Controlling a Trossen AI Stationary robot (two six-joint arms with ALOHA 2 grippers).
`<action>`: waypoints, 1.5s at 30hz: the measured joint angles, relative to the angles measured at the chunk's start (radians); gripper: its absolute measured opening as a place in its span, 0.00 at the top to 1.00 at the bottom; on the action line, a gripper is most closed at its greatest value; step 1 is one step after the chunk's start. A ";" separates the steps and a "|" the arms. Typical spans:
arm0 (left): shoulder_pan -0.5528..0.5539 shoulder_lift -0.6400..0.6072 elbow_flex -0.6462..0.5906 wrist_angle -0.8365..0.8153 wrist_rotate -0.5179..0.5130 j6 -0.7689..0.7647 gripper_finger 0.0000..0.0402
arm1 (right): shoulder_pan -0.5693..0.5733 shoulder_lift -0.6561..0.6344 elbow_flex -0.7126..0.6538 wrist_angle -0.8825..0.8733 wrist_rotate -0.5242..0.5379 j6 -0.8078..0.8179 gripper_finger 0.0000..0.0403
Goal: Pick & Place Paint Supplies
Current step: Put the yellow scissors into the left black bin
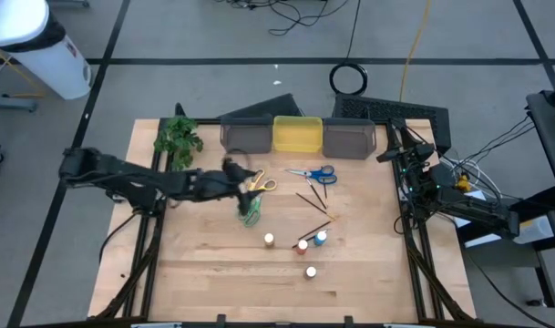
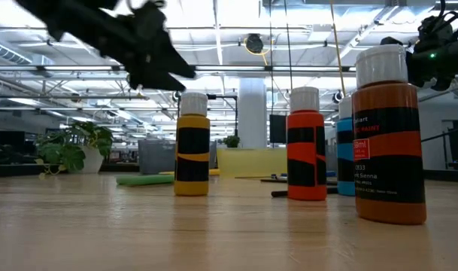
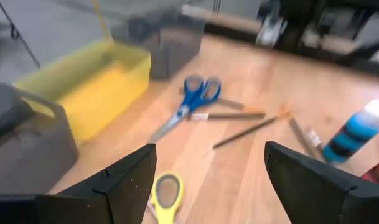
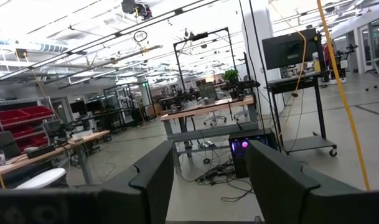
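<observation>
Several small white-capped paint bottles (image 1: 303,244) stand upright near the table's middle; the low view shows a yellow one (image 2: 192,143), a red one (image 2: 307,144), a blue one (image 2: 344,154) and a brown one (image 2: 390,135). Yellow-handled scissors (image 1: 262,185), blue-handled scissors (image 1: 315,173) and thin dark brushes (image 1: 312,199) lie flat on the wood. My left gripper (image 1: 237,177) hovers open above the table just left of the yellow scissors, whose handle (image 3: 165,191) shows between its fingers (image 3: 127,180). My right gripper (image 4: 209,180) waits open at the table's right edge, pointing off into the room.
A grey bin (image 1: 245,137), a yellow bin (image 1: 297,134) and another grey bin (image 1: 350,138) stand in a row at the far edge. A leafy plant (image 1: 179,137) sits at the far left. A green item (image 1: 250,215) lies near the yellow scissors. Bare wood spreads along the near edge.
</observation>
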 joint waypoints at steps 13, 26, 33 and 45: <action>0.066 0.384 0.224 -0.234 0.023 -0.082 0.24 | 0.000 0.003 0.000 -0.001 -0.001 0.000 0.54; 0.136 0.491 0.226 -0.259 0.086 -0.089 0.24 | 0.000 0.003 0.000 -0.001 -0.001 0.000 0.54; 0.140 0.566 0.230 -0.194 0.082 -0.098 0.24 | 0.000 0.005 0.000 -0.003 -0.001 0.000 0.54; 0.128 0.529 0.224 -0.183 0.079 -0.065 0.31 | 0.000 0.005 0.000 -0.002 -0.001 0.000 0.54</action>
